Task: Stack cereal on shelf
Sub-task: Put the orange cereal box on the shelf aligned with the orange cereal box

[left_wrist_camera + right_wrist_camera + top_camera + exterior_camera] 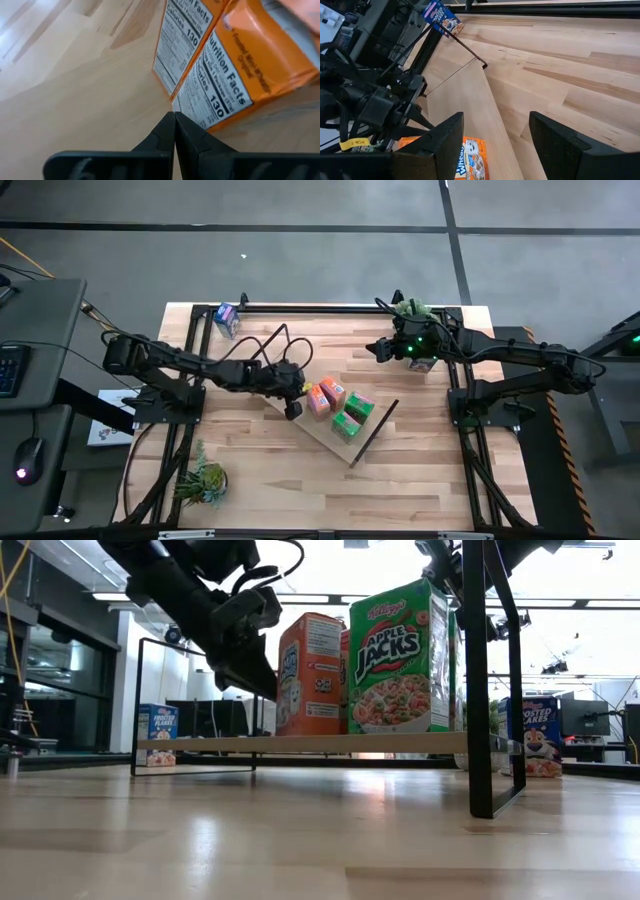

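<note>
The shelf, a light-wood board with black wire ends, lies slantwise mid-table. On it stand two orange cereal boxes and two green ones; the low view shows them upright. My left gripper is shut, its tips low at the board beside the orange boxes. My right gripper is open and empty, held above the table's far right. One blue box stands at the far left, another under my right arm. My left gripper's shut fingertips stand at the bottom corner of the nearer orange box's nutrition-facts side, coming from the table's left and slanting down. I cannot tell whether they touch the box.
A green plant lies at the near left corner, another at the far right by my right arm. A black frame runs around the table's edges. Bare tabletop lies to the near right.
</note>
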### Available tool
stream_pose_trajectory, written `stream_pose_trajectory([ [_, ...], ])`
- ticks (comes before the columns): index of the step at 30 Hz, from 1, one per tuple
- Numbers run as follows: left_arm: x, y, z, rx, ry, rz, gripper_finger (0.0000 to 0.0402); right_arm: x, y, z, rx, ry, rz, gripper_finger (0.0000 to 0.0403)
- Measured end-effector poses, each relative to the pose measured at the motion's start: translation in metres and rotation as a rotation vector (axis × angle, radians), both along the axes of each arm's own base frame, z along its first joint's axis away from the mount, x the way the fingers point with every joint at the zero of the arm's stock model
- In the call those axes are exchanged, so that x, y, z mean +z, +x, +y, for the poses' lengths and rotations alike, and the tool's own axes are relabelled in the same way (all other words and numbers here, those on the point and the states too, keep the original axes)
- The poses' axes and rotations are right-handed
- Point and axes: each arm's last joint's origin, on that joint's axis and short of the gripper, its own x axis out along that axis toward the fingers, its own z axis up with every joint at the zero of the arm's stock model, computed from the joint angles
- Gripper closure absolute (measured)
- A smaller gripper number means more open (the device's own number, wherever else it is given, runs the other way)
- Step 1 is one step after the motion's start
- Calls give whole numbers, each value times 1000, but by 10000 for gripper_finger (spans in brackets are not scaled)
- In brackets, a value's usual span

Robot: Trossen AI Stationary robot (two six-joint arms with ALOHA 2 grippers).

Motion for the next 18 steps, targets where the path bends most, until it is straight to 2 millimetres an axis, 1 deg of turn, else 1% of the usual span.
stream_pose_trajectory([
  [5, 0, 0, -7, 9, -23, -2, 401, -4, 4, 0, 18, 14, 13, 185],
  [12, 0, -1, -16, 5, -52, -5, 401, -15, 13, -2, 41, 42, 61, 185],
  [18, 1, -3, -19, 12, -71, 3, 401, -16, 14, -2, 67, 30, 66, 185],
])
